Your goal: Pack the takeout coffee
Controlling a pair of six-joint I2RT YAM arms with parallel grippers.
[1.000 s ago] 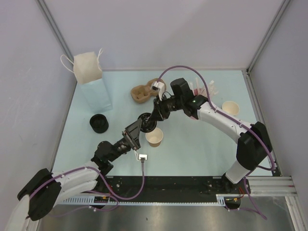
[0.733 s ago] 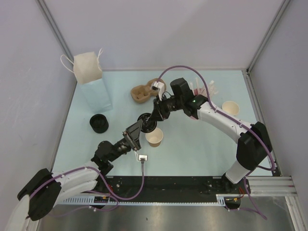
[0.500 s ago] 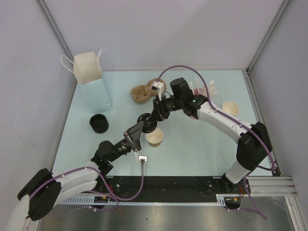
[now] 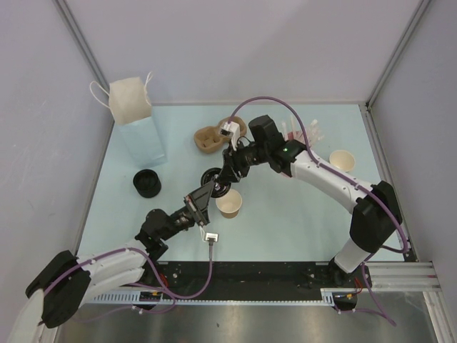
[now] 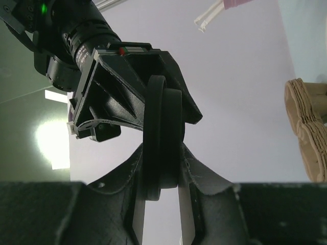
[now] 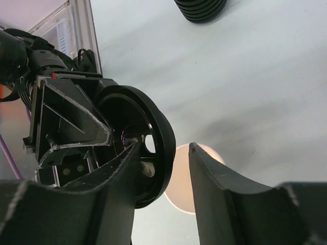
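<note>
The round black lid [image 5: 162, 133] is held roughly flat in the air, pinched between my left gripper's [image 5: 162, 158] fingers, which are shut on it. In the top view the lid [image 4: 214, 177] hangs just above and left of the small tan paper cup [image 4: 229, 205], which stands upright on the table. My right gripper [image 6: 164, 148] is open around the lid's rim [image 6: 164, 133]: one finger lies against the lid's face, the other stands clear of it. The cup's cream mouth [image 6: 181, 179] shows below through that gap. In the top view the right gripper [image 4: 227, 170] meets the left gripper [image 4: 211, 186] at the lid.
A stack of black lids [image 4: 146, 183] sits at the left, with a white paper bag [image 4: 136, 121] behind it. A brown pulp cup carrier [image 4: 213, 137], a pink cup of straws [image 4: 296, 132] and another tan cup [image 4: 342, 160] stand at the back and right.
My left gripper has closed onto the lid. My right gripper's jaws have opened off it and the right wrist has shifted slightly up and left.
</note>
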